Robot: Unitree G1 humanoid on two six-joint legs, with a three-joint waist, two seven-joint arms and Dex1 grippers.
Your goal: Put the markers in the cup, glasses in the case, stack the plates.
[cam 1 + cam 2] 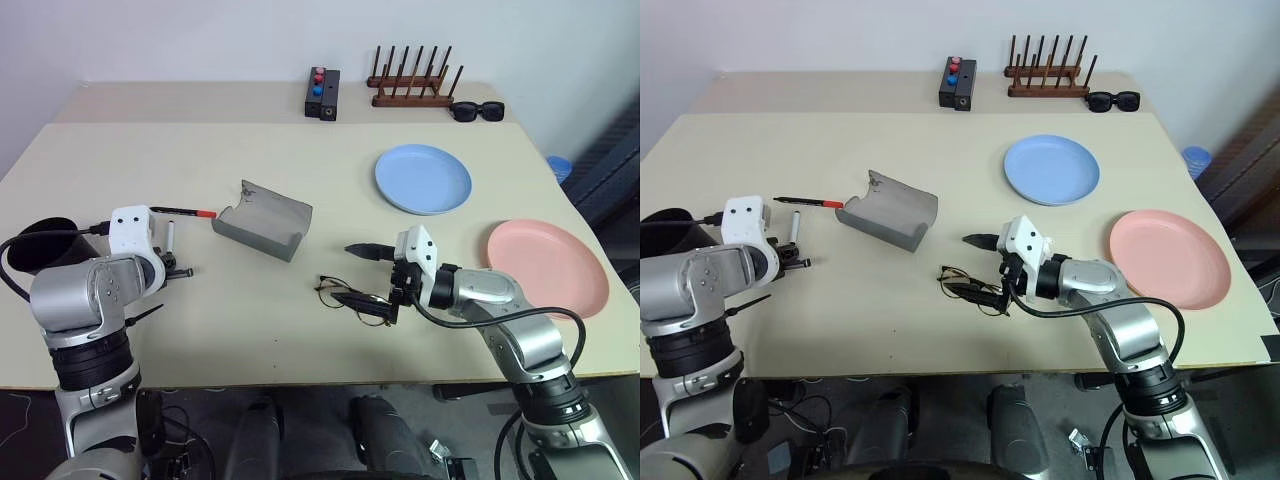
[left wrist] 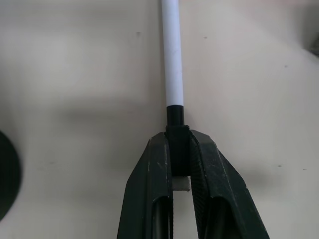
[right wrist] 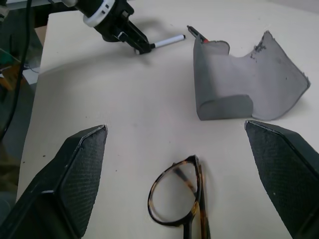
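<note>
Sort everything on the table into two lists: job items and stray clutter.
Job items: white marker in the shut left claw; red-capped marker; cup; glasses between the open right claw's fingers; case; blue plate; pink plate.

Clutter: button box; wooden rack; sunglasses.

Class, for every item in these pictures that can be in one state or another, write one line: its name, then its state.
Left gripper: shut on the white-ended marker, which lies on the table.
Right gripper: open, either side of the glasses.
Glasses: folded, flat on the table, outside the case.
Case: open, flap up, empty.
Red-capped marker: lying loose.
Blue plate and pink plate: apart, unstacked.
</note>
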